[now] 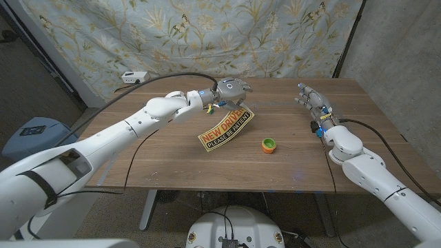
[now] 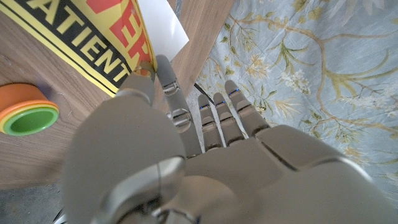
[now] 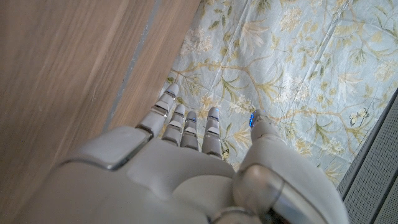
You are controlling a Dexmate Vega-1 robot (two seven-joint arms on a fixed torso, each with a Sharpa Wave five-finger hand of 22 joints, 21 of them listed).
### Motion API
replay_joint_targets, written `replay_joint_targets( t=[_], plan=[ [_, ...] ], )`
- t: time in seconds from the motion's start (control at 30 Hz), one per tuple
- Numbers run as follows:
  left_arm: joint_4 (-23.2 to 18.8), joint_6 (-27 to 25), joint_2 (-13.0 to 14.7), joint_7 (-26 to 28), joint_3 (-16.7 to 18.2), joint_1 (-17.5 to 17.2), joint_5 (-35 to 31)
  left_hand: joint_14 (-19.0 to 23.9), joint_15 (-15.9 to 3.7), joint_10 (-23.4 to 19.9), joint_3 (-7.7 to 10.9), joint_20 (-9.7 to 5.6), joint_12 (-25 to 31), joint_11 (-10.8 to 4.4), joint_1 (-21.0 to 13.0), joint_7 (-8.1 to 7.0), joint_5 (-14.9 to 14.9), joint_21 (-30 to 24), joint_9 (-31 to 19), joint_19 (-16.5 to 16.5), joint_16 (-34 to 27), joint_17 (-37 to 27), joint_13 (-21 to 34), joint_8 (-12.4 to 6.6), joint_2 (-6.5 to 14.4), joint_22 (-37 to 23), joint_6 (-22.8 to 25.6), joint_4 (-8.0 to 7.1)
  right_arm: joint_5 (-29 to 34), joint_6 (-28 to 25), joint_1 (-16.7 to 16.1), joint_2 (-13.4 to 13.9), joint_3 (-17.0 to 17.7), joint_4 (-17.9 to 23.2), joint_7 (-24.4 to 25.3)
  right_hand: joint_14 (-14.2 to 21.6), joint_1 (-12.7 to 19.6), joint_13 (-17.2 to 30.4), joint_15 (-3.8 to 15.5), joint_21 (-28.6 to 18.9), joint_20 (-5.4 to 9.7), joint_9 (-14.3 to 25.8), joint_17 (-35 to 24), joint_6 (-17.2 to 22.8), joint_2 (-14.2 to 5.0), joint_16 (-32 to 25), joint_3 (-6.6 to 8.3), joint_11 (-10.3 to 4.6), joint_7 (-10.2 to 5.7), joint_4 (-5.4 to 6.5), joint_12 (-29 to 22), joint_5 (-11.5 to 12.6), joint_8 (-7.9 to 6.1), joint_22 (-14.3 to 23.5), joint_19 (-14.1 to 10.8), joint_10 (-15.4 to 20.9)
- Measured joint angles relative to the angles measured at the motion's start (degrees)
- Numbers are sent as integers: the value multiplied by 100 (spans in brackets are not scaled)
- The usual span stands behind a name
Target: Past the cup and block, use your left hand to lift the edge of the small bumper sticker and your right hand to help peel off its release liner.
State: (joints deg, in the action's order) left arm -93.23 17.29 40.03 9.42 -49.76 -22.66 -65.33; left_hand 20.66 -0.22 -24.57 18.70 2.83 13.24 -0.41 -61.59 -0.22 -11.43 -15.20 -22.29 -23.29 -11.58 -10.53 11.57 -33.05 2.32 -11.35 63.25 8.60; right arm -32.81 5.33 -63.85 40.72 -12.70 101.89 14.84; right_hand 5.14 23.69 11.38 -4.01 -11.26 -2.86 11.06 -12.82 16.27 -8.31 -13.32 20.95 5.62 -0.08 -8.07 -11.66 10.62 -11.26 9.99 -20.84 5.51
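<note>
On the table point(image 1: 172, 155), left hand point(image 1: 231, 89) pinching sticker point(image 1: 226, 129), small cup point(image 1: 269, 145) beside it

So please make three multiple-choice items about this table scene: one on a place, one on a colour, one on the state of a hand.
1. Where is the small cup relative to the bumper sticker?
A. On it
B. Toward the robot's right of it, apart
C. Behind it

2. What is the sticker's background colour?
A. Yellow
B. Blue
C. White

3. How is the right hand?
A. Holding the cup
B. Pressing the sticker
C. Open, holding nothing

Key: 1 B, wood shows between them; 2 A, yellow behind the lettering; 3 C, its fingers are spread and bare.
</note>
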Motion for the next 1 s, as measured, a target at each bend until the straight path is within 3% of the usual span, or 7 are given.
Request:
replay_joint_targets(
  t=[0.3, 0.6, 1.0],
  plan=[
    [279, 154, -96, 758, -117, 120, -83, -32, -31, -33, -32, -8, 0, -32, 0, -21, 0, 0, 24, 7, 0, 0, 0, -23, 0, 8, 22, -1, -55, -198, 55, 244, 40, 149, -118, 0, 23, 0, 0, 0, 0, 0, 5, 37, 23, 0, 2, 19, 37, -35, 0, 0, -7, 0, 0, 19],
    [553, 297, -176, 1307, -257, 242, -142, -31, -31, -63, -47, -39, 0, -62, 0, -41, 21, 0, 52, 39, 0, 1, 0, -22, 0, 17, 42, 15, -90, -421, 132, 538, 60, 285, -287, 72, 106, 0, -71, 0, -23, 0, 32, 224, 106, 0, 16, 113, 330, -79, 0, 0, -61, -14, -23, 67],
    [1116, 501, -344, 1990, -588, 550, -218, -57, -87, -84, -71, -29, -33, -84, 0, -102, 20, 60, 77, 112, 44, 14, 0, -22, 0, 17, 40, -8, -226, -1178, 259, 1090, 111, 599, -729, 160, 225, 0, -222, 0, -135, 29, 76, 359, 228, 0, -15, 320, 625, -143, -45, 0, -106, -13, -135, 236]
  ],
)
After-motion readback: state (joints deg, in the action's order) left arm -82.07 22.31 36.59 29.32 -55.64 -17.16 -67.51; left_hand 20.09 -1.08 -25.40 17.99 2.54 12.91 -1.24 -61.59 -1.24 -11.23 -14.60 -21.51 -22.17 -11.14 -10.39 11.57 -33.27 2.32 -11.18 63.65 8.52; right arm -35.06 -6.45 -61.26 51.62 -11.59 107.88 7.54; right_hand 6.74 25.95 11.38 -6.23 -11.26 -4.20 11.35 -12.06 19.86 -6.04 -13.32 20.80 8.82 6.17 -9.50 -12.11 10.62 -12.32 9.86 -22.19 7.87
